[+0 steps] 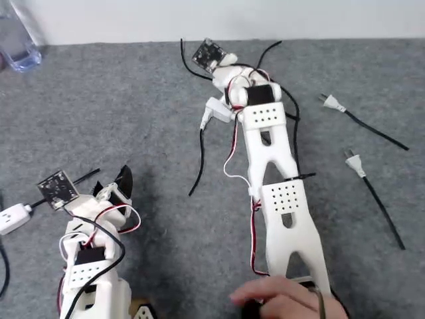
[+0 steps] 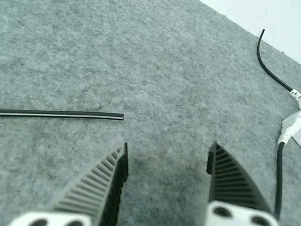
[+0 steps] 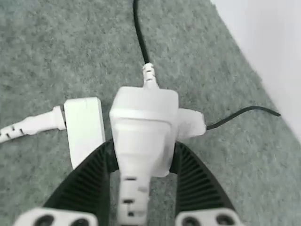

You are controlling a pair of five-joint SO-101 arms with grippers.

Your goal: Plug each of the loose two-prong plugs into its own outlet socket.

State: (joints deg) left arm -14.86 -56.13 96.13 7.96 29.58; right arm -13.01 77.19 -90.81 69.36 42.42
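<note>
From above, two loose plugs lie on your grey counter: one plug at two o'clock, the other plug at three. A white side block sits near twelve. Your left tool rests between eight and nine, with a white outlet at the edge beyond it.

On the left wrist, the tool's fingers stand wide apart over bare counter, a black cord end near them.

On the right wrist, your right tool is clamped on a white socket block. The side block lies just beside it.
</note>
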